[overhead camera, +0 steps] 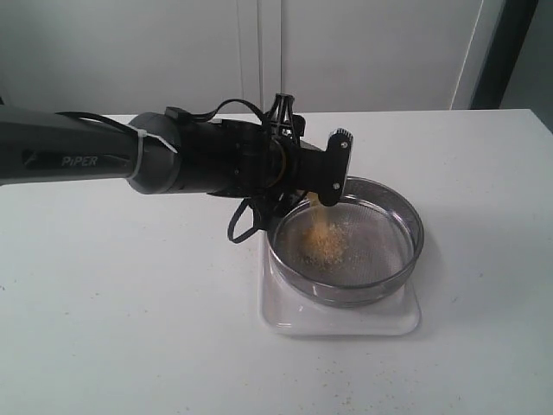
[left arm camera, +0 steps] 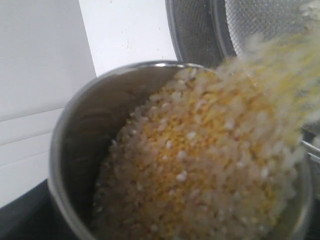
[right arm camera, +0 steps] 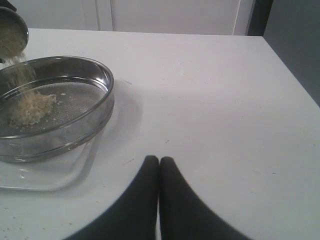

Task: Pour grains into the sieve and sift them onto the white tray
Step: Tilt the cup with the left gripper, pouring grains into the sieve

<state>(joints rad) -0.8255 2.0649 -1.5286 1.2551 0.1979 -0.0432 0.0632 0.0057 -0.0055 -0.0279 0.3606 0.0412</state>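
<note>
My left gripper (overhead camera: 327,177) hangs over the near-left rim of the sieve (overhead camera: 404,220), holding a small steel cup (left arm camera: 70,140) that is tipped toward it. Grains (left arm camera: 200,165), golden granules mixed with pale kernels, fill the cup and spill over its lip. They fall in a thin stream (overhead camera: 321,216) onto a small pile (overhead camera: 325,248) on the mesh. The sieve stands on the white tray (overhead camera: 346,322). In the right wrist view the cup (right arm camera: 10,30) pours into the sieve (right arm camera: 97,107) on the tray (right arm camera: 60,175). My right gripper (right arm camera: 159,161) rests shut and empty, apart from the tray.
The white table (overhead camera: 130,328) stretches around the tray, with a white panelled wall behind. In the right wrist view the table's edge (right arm camera: 295,75) runs beside a dark floor. The left arm (overhead camera: 86,156) reaches in across the table's left half.
</note>
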